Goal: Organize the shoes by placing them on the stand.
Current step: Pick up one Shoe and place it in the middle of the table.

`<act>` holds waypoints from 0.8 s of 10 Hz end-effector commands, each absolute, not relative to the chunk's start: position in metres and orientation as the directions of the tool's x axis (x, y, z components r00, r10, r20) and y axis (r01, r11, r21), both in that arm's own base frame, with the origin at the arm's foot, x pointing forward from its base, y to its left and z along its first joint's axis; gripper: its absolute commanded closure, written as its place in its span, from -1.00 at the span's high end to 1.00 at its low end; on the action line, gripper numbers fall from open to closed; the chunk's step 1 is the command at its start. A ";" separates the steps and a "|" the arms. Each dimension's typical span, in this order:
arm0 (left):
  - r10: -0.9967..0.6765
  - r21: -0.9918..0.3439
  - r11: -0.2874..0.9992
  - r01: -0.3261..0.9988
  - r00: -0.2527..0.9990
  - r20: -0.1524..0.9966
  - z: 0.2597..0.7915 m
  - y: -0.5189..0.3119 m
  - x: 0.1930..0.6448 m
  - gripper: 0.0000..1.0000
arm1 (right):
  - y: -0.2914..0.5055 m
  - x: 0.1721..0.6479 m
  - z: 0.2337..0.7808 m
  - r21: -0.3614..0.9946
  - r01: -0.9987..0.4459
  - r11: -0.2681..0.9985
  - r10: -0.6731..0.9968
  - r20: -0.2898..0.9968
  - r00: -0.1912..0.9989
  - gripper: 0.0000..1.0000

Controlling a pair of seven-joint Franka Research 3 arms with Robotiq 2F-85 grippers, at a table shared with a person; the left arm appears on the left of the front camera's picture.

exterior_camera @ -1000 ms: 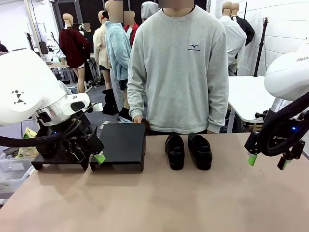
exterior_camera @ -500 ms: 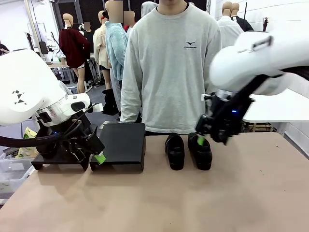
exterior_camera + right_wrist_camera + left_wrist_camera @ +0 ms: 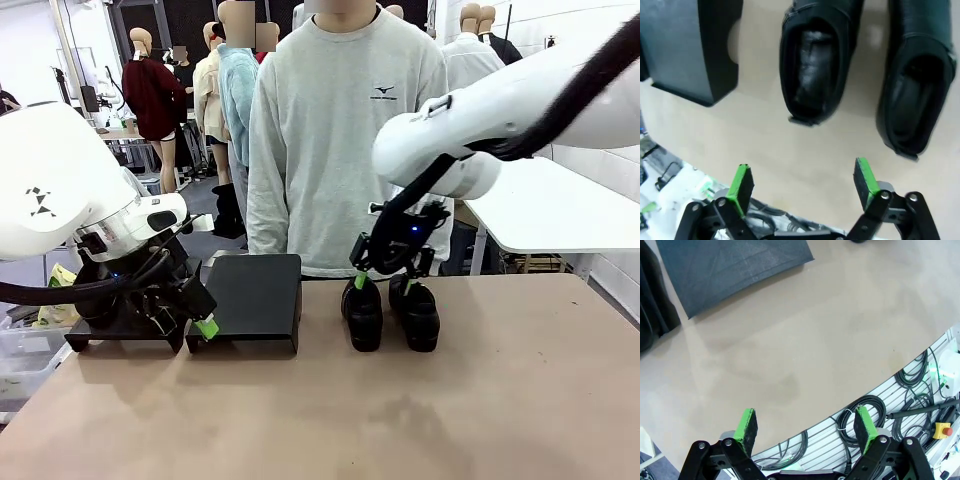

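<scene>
- The right gripper (image 3: 383, 283) hangs just above the two shoes (image 3: 390, 312) I can see. Its jaws are spread wide with nothing between them.
- On its wrist cam, the shoe beside the stand (image 3: 815, 75) sits straight ahead of the gap, a touch toward the left finger. The heel end is nearest the fingertips and the opening faces up at me.
- The second shoe (image 3: 917, 85) lies ahead of the right finger and slightly outside it. It's close to the first shoe but not touching.
- One riser of the stand (image 3: 690, 45) is out past the left finger in that same view, and its top is bare.
- The left gripper (image 3: 185, 322) is well above the table (image 3: 400, 420), right at the front of the stand. Its jaws are also open and empty. Its own cam has bare tabletop ahead of the fingers and a corner of the riser far out beyond the left one.
- Handling guess: these look light, but that glossy leather is probably slippery. The uppers will likely cave in if I squeeze across the middle.
- I'd go for the heel, with one finger down inside the opening and one outside on the stiff back wall. Pinching the two collar sides together would be my backup.
- The main risk I see is the toe drooping or the shoe swinging once it's lifted, so I'd keep it slow.
</scene>
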State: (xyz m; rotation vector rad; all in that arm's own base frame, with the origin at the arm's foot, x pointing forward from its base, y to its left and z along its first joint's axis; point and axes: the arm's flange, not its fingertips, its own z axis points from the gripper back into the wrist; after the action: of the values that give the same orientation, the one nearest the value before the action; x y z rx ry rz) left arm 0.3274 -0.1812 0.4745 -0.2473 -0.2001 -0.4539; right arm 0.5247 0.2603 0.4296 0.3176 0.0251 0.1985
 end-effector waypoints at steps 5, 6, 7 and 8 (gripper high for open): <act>-0.403 -0.197 0.870 0.452 0.882 0.244 0.474 -0.180 0.328 1.00 | 0.260 0.525 0.430 0.313 -0.190 0.931 0.198 0.007 0.980 1.00; -0.403 -0.197 0.870 0.452 0.882 0.244 0.474 -0.180 0.328 1.00 | 0.267 0.534 0.433 0.316 -0.187 0.930 0.201 -0.012 0.980 1.00; -0.403 -0.197 0.870 0.452 0.882 0.244 0.474 -0.180 0.328 1.00 | 0.293 0.528 0.446 0.227 -0.126 0.966 0.127 0.012 0.992 1.00; -0.403 -0.197 0.870 0.452 0.882 0.244 0.474 -0.180 0.328 1.00 | 0.313 0.531 0.451 0.161 -0.101 0.982 0.095 0.046 0.994 1.00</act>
State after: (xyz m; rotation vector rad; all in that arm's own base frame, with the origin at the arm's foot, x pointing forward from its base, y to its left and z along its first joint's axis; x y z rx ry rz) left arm 0.3275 -0.1811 0.4745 -0.2472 -0.2001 -0.4535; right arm 0.5277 0.2867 0.4450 0.2507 0.0034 0.1550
